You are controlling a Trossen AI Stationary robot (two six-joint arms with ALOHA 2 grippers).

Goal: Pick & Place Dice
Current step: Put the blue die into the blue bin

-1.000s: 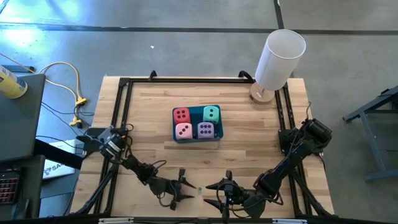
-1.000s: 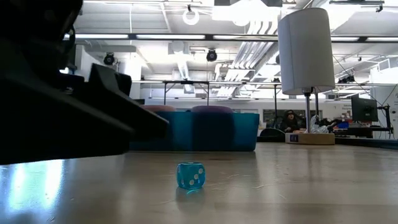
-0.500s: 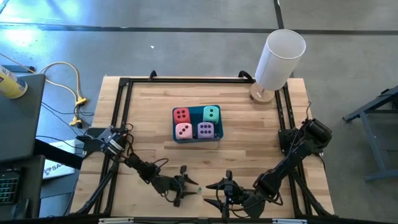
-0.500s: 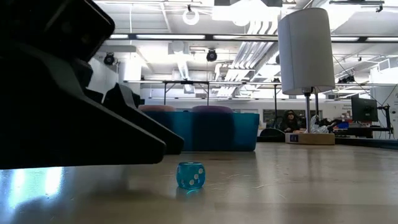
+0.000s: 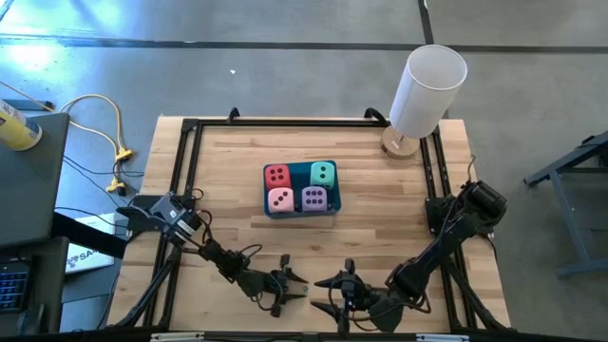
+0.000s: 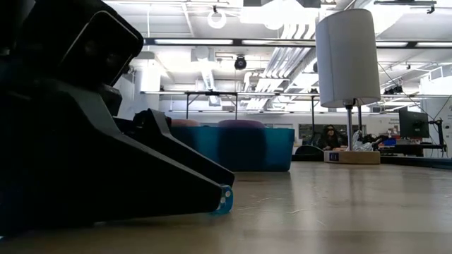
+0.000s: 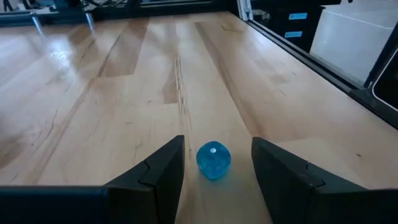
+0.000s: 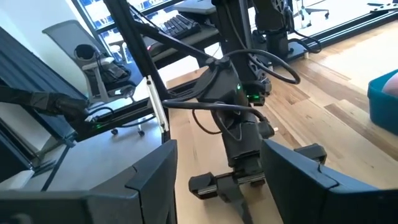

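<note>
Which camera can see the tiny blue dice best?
The left wrist view: the tiny blue dice sits whole between the left pincer's open fingers. The low view shows only an edge behind that pincer; the high view shows just a tiny dot, and the right wrist view hides it.

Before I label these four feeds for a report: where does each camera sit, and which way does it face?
High: overhead, straight down; both arms, blue tray.
Low: at tabletop height, looking across; left arm close, white cylinder.
Left wrist: forward past its own open jaws at the small blue die.
Right wrist: past its own fingers toward the left arm.
Low and left wrist views share the die.
</note>
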